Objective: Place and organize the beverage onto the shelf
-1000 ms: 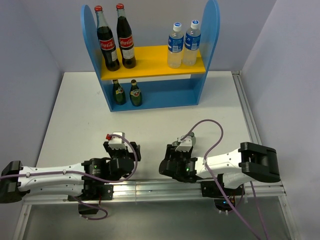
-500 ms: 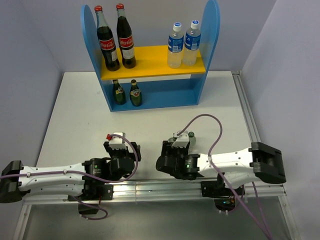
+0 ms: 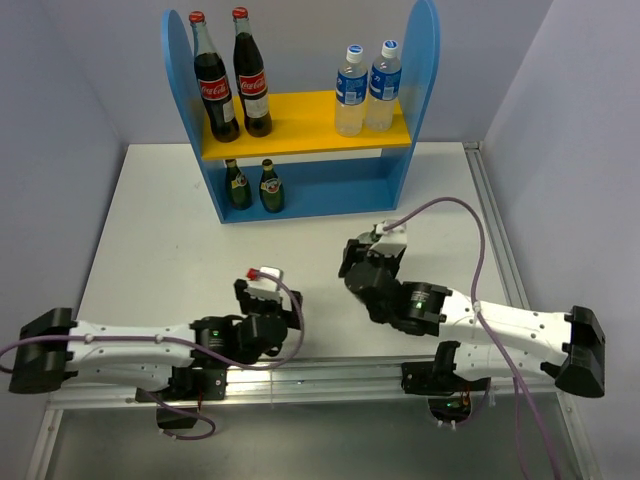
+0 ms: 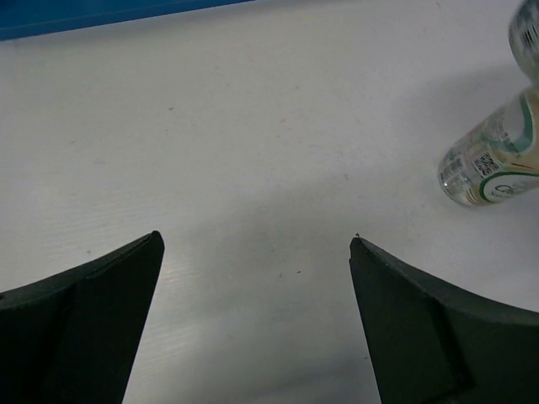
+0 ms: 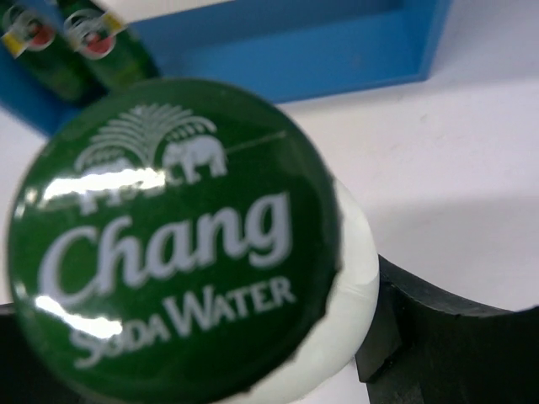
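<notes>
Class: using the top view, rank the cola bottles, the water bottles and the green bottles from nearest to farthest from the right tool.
From the right tool, gripping the soda bottle:
1. Green bottles, shelf base, left.
2. Water bottles, upper right.
3. Cola bottles, upper left.

A small bottle (image 5: 177, 244) seen end-on fills most of the frame, its round cap glossy green with a white skirt, printed Chang Soda Water in white under a palm and two elephants. The right gripper (image 5: 210, 379) shows black fingers (image 5: 446, 345) either side of it. Behind lie the white tabletop (image 5: 455, 168), the blue shelf base (image 5: 320, 50) and, upper left, two dark green yellow-labelled glass bottles (image 5: 109, 55)
</notes>
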`<state>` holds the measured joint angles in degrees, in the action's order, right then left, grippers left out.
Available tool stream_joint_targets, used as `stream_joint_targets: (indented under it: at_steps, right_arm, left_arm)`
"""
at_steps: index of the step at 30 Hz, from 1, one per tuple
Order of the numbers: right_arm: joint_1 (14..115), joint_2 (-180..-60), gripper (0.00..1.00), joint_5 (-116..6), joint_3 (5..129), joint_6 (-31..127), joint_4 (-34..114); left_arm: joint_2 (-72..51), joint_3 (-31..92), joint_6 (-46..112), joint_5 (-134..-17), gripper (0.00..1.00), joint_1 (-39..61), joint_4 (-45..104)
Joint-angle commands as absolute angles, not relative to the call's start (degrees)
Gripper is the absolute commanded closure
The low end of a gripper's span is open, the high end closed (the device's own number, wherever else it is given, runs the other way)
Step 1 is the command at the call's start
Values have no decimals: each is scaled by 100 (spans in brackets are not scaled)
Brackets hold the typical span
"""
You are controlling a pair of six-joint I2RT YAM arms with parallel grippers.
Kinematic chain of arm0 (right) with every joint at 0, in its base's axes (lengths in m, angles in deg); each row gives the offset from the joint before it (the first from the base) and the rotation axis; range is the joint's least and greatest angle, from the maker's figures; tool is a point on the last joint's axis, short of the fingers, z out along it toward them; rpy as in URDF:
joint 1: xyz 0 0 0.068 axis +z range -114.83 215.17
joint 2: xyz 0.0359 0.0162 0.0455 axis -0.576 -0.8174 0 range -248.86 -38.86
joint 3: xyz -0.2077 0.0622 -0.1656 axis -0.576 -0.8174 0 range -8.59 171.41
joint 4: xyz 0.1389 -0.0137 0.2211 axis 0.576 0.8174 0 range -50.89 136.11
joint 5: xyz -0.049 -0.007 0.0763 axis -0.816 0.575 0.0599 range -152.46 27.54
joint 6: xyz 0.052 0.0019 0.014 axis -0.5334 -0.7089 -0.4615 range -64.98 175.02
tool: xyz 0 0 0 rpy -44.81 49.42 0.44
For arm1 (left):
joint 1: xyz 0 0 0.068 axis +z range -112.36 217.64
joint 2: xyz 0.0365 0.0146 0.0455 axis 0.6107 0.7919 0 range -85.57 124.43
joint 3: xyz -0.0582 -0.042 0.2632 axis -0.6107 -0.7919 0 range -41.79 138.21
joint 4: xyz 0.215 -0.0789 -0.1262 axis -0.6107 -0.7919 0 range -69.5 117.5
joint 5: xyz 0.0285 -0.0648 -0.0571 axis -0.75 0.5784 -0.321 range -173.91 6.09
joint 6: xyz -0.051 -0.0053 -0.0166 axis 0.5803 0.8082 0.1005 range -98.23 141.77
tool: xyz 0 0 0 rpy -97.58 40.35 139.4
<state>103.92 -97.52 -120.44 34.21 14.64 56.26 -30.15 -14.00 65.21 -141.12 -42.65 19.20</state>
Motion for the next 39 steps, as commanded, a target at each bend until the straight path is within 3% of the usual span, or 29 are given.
stream_joint_targets:
  at_steps: [1,6,20,39]
  right_arm:
    - [9847,-9301,100,-12048,3869,2362,4843]
    - [9179,-9274,100,-11696,4010,2689,4720]
    - [7887,-9441,100,-10808,3720,2900,4290]
    - [6963,-9142,100,-10219,3439,2786,4254]
  left_arm:
    - [-2145,-998,5563,-13771,1,-4497,3345]
    - [-992,-813,4622,-13226,1,-4586,5328]
    - [750,-259,3224,-12812,1,-4586,8372]
    - [2728,980,3100,-12012,1,-3997,9131]
